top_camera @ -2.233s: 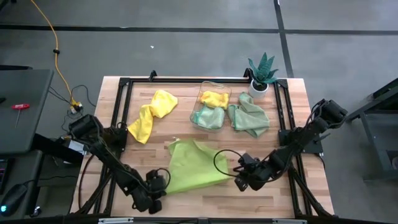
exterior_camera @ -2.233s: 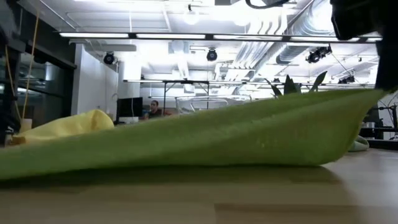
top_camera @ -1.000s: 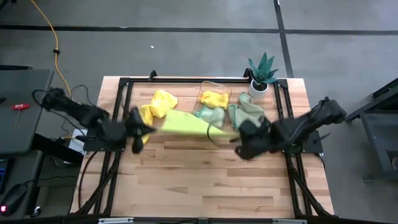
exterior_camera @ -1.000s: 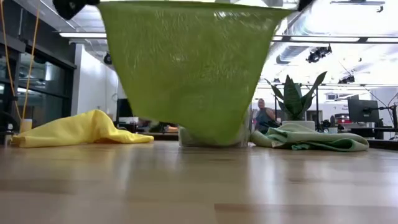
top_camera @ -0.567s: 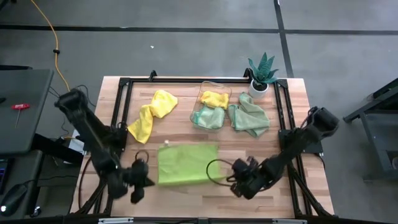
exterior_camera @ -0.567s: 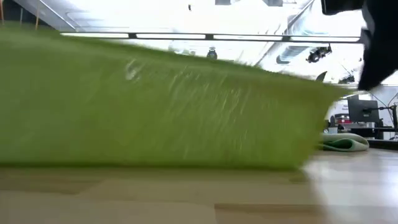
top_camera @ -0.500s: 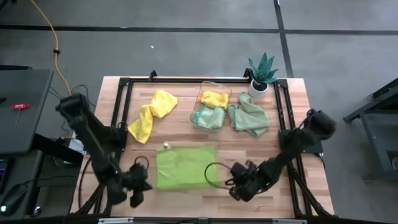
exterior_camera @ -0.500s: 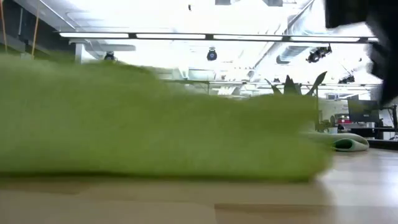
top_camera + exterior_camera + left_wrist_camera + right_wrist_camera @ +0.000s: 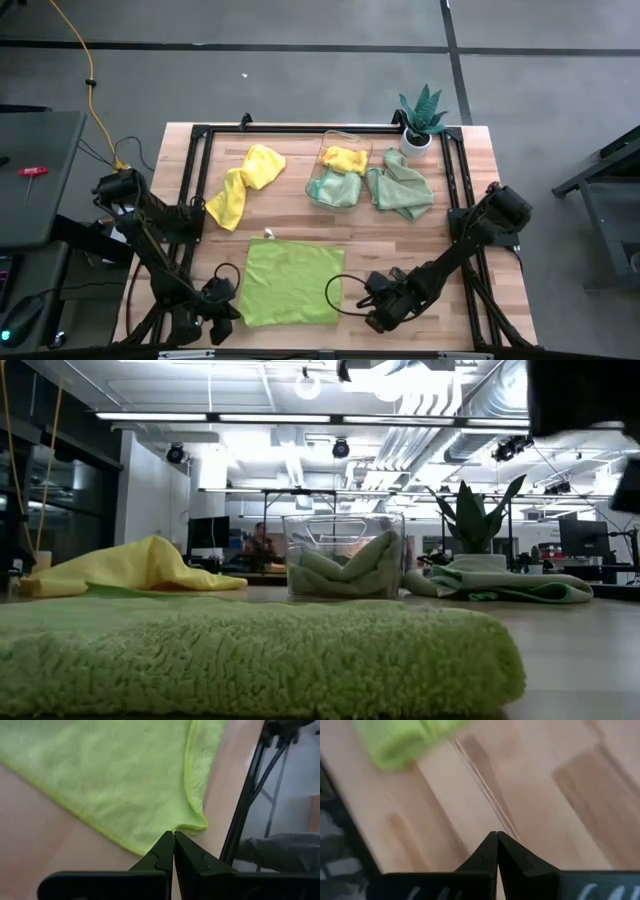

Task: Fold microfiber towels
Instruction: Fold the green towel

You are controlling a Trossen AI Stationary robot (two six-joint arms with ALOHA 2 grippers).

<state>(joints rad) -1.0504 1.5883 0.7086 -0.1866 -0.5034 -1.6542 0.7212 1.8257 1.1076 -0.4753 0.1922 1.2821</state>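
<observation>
Lime towel (image 9: 291, 281), earlier airborne, now seemingly lies flat on table (image 9: 420, 230).

Looking down, you see the lime green towel (image 9: 291, 281) spread flat on the wooden surface (image 9: 400, 250) between your left hand (image 9: 222, 305) and right hand (image 9: 377, 303), with the clear bin (image 9: 340, 172) well beyond it.

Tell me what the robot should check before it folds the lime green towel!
1. Lime green towel lies flat on the table: ok.
2. Left tool shut, its tips at the towel's corner: ok.
3. Left tool pinching cloth: cannot tell.
4. Right tool shut, over bare wood beside the towel, holding nothing: ok.
5. Yellow towel and clear bin lie apart from the lime towel: ok.
</observation>
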